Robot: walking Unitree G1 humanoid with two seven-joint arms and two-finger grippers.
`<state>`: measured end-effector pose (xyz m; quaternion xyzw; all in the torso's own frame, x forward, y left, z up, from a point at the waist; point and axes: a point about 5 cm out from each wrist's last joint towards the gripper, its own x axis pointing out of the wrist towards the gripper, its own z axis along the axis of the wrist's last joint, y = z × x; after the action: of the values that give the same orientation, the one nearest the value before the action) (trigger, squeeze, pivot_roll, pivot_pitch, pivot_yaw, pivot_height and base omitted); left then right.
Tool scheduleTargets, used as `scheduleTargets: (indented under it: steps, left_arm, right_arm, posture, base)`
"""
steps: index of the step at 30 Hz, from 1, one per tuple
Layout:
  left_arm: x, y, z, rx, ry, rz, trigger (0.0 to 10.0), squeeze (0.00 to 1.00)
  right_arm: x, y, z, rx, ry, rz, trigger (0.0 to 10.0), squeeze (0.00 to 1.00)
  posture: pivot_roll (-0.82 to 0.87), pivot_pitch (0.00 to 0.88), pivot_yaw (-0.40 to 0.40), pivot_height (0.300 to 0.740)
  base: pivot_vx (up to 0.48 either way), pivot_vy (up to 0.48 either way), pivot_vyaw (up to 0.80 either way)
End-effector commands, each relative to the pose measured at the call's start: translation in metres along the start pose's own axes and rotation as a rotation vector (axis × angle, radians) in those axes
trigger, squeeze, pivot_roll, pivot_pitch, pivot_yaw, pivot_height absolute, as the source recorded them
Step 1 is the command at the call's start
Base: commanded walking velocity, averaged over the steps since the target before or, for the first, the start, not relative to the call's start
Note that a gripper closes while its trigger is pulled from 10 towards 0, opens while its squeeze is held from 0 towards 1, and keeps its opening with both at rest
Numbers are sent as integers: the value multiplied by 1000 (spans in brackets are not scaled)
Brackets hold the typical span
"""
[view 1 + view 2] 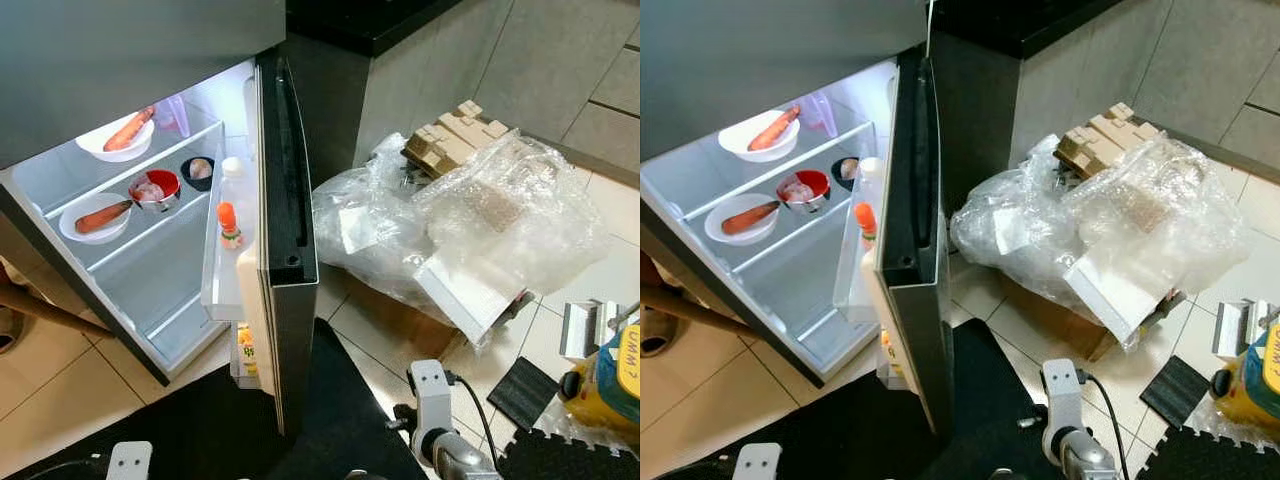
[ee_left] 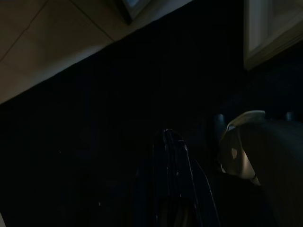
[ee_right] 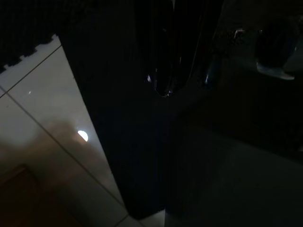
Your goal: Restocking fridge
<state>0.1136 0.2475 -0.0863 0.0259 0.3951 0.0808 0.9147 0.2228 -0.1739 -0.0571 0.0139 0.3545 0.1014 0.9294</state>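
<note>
The fridge [image 1: 110,60] stands open and lit, its door [image 1: 285,230] swung out edge-on towards me. On its shelves are two white plates, each with a carrot [image 1: 128,128] [image 1: 100,216], a red bowl [image 1: 155,186] and a dark bowl [image 1: 198,170]. In the door shelf stand an orange-capped bottle [image 1: 229,224] and a white bottle [image 1: 232,168], with a carton [image 1: 245,350] lower down. Both arms hang low over the black mat. The left gripper [image 2: 171,142] and the right gripper [image 3: 163,87] show as dark fingers pressed together, holding nothing.
A large bundle of clear plastic wrap [image 1: 470,220] with cardboard blocks [image 1: 455,135] lies on the tiled floor right of the door. A black mat [image 1: 200,420] lies under me. A yellow object [image 1: 610,380] and a black foam tile [image 1: 525,392] sit at the right.
</note>
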Motion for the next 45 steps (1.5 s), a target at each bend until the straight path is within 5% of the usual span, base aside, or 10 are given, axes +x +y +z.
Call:
scheduleTargets:
  steps: [1, 22, 28, 29, 31, 32, 33, 37, 45]
  left_arm:
    - [-3, 0, -6, 3, 12, 1, 10000, 0]
    - [1, -23, 2, 65, -43, -76, 10000, 0]
    - [1, -20, 37, 116, -281, -263, 10000, 0]
    - [-3, -23, 45, 183, -337, -349, 10000, 0]
    - [-6, -26, 49, 230, -370, -408, 10000, 0]
    - [-12, -33, 52, 284, -404, -535, 10000, 0]
    - [-19, -38, 56, 318, -455, -617, 10000, 0]
    - [-28, -43, 66, 327, -525, -711, 10000, 0]
    - [-69, -67, 135, 262, -716, -942, 10000, 0]
  right_arm:
    - [-3, 1, -10, 2, 28, -2, 10000, 0]
    - [-3, -4, -7, 4, 27, -6, 10000, 0]
    - [-4, -6, -7, 0, 25, -8, 10000, 0]
    - [-4, -7, -6, -2, 24, -1, 8667, 0]
    - [-3, -7, -5, -4, 25, 3, 8667, 0]
    - [-3, -7, -3, -13, 21, 13, 3098, 0]
    - [-2, -7, 1, -16, 10, 25, 0, 0]
    - [0, -7, 11, -19, -19, 42, 0, 0]
    - [10, 7, 51, 21, -148, 183, 0, 0]
  posture:
    - [-84, 141, 0, 731]
    - [-74, 147, -12, 731]
    - [-66, 152, -21, 731]
    - [-66, 152, -21, 731]
    - [-66, 152, -21, 731]
    - [-70, 153, -27, 731]
    - [-70, 154, -27, 731]
    - [-74, 155, -28, 731]
    - [-70, 158, -38, 731]
  base:
    - [0, 0, 0]
    - [0, 107, 0]
    - [0, 0, 0]
    - [0, 0, 0]
    - [0, 0, 0]
    - [0, 0, 0]
    - [0, 0, 0]
    - [0, 0, 0]
    - [0, 0, 0]
